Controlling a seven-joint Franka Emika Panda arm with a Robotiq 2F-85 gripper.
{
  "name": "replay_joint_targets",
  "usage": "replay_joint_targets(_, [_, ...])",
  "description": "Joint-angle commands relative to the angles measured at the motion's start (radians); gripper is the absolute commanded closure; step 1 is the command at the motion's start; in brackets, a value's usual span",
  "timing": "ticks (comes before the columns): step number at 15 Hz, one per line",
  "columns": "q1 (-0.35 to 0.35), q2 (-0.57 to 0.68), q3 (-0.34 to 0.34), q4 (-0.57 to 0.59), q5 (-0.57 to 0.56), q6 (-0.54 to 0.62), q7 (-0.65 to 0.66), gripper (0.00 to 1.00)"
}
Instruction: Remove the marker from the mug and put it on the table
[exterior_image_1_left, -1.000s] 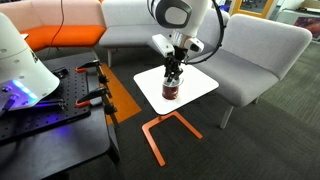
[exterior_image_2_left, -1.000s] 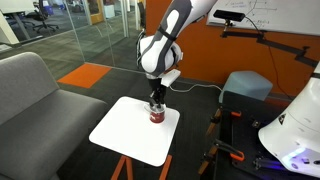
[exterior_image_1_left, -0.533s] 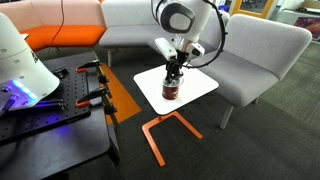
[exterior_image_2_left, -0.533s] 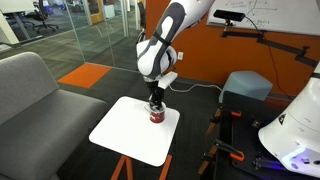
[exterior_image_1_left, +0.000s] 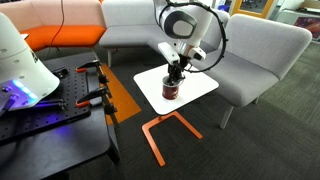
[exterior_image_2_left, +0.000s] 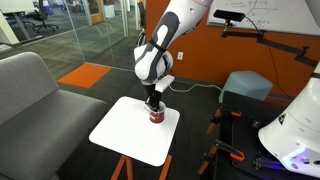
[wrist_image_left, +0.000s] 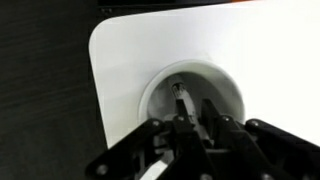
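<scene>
Around the mug (exterior_image_1_left: 171, 90) the room is fairly crowded. Behind it, in an exterior view, runs a grey couch (exterior_image_1_left: 250, 60), with an orange seat (exterior_image_1_left: 60, 38) farther off to one side. Nearer the camera than the mug is a black workbench (exterior_image_1_left: 50, 130) carrying clamps and a big white domed housing (exterior_image_1_left: 18, 60) with a blue glow. From the opposite side the mug has an orange wall (exterior_image_2_left: 250, 50) behind it and another grey seat (exterior_image_2_left: 25, 85) well apart from it.

The mug stands upright on the white desk (exterior_image_1_left: 205, 85), near one edge, and the bent orange tube frame (exterior_image_1_left: 165, 130) shows on the carpet below. The rest of the desk top (exterior_image_2_left: 125, 135) around the mug is plain white.

The arm (exterior_image_2_left: 160, 45) comes straight down over the mug, hiding part of its mouth in both exterior views. The jaws sit right at the rim.

In the wrist view the mug's white inside (wrist_image_left: 225, 90) opens as a ring just ahead of the dark fingers (wrist_image_left: 215, 125). The marker (wrist_image_left: 178, 93) is in the mug, a thin stick leaning across the hollow and running in between the fingers. They stand close on either side of it, but I cannot tell whether they are pinching it.
</scene>
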Motion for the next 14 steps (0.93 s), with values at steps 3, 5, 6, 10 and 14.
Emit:
replay_joint_targets(3, [0.003,0.024,-0.003,0.038,-0.018,-0.031,0.035,0.96])
replay_joint_targets(5, [0.01,0.018,-0.01,0.029,-0.028,-0.024,0.038,0.95])
replay_joint_targets(6, [0.012,0.011,-0.011,0.021,-0.033,-0.023,0.035,0.95])
replay_joint_targets(10, [0.039,-0.039,-0.03,-0.03,-0.071,-0.03,0.051,0.95])
replay_joint_targets(14, [0.029,-0.127,-0.015,-0.106,-0.078,-0.001,0.034,0.95])
